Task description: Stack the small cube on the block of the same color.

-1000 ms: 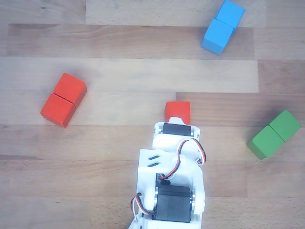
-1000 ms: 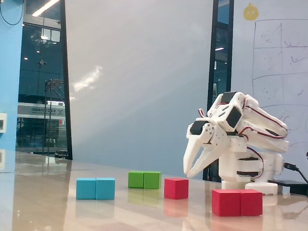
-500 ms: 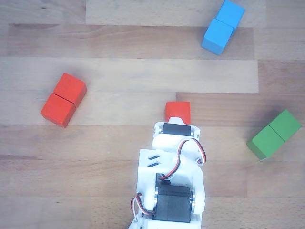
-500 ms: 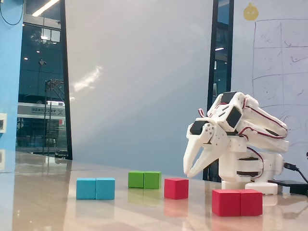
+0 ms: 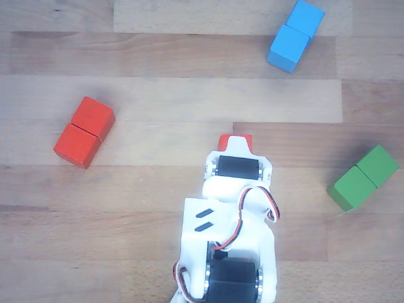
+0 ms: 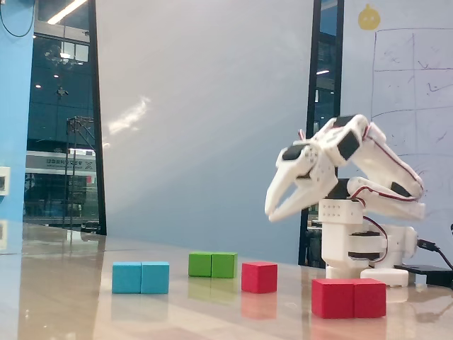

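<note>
So right now I'm hanging my tool [image 6: 272, 211] in the air above the worktop [image 6: 212, 312], slightly parted and gripping nothing, tips tilted down toward the small cube [image 6: 259, 276], which is sitting alone on the wood below it, not yet touched. In the other view my arm is covering most of that cube [image 5: 235, 142], so only its far edge is peeking out past the white wrist, and I can't see the tips there at all. I'm guessing I'm lined up over it for a straight drop and grab. Going by the fixed view, the red block [image 6: 349, 297] is nearest the camera, seam across its middle, top face bare and waiting; in the other view it's [image 5: 84, 131] sitting off to the left, well apart from the cube. Further back, the blue block [image 6: 141, 277] and green block [image 6: 212, 264] are lying clear of the path, so nothing is really blocking me.
</note>
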`<action>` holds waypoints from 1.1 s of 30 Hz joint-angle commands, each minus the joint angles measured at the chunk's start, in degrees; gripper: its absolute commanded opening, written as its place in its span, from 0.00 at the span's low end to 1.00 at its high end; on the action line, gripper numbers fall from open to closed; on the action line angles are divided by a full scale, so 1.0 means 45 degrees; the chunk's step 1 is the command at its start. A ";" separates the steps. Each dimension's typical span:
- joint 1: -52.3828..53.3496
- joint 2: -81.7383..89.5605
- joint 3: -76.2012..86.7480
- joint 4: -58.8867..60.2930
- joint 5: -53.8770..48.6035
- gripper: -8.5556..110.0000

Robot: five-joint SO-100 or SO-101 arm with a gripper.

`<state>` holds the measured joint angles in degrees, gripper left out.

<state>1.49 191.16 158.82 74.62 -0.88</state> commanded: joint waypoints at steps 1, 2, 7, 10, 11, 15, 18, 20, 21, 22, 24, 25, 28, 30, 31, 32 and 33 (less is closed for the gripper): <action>0.0039 -0.1953 -0.3223 0.0078 0.0176 0.07; 0.0039 -0.2539 -0.3828 0.0078 0.0176 0.07; 0.0039 -0.5879 -0.7168 0.0117 0.0195 0.07; 0.0039 -0.7871 -0.9434 0.0703 0.0195 0.07; 0.0039 -0.8496 -1.0254 0.1035 0.0195 0.07; 0.0039 -1.1016 -1.3223 0.2754 0.0059 0.07; 0.0039 -1.2773 -1.4980 0.4043 0.0059 0.07; 0.0039 -1.3770 -1.5879 0.4785 0.0059 0.07; 0.0039 -1.4180 -1.6211 0.5078 0.0059 0.07; 0.0039 -1.4531 -1.6484 0.5313 0.0059 0.07; 0.0039 -1.5078 -1.6621 0.5469 0.0059 0.07; 0.0039 -1.5293 -1.6621 0.5469 0.0059 0.07; 0.0039 -1.5918 -1.6602 0.5449 0.0059 0.07; 0.0039 -1.6309 -1.6602 0.5449 0.0059 0.07; 0.0039 -1.6523 -1.6602 0.5449 0.0059 0.07; 0.0039 -1.6758 -1.6582 0.5449 0.0039 0.07; 0.0039 -1.7012 -1.6582 0.5449 0.0039 0.07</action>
<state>1.49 116.46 89.47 97.38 -0.26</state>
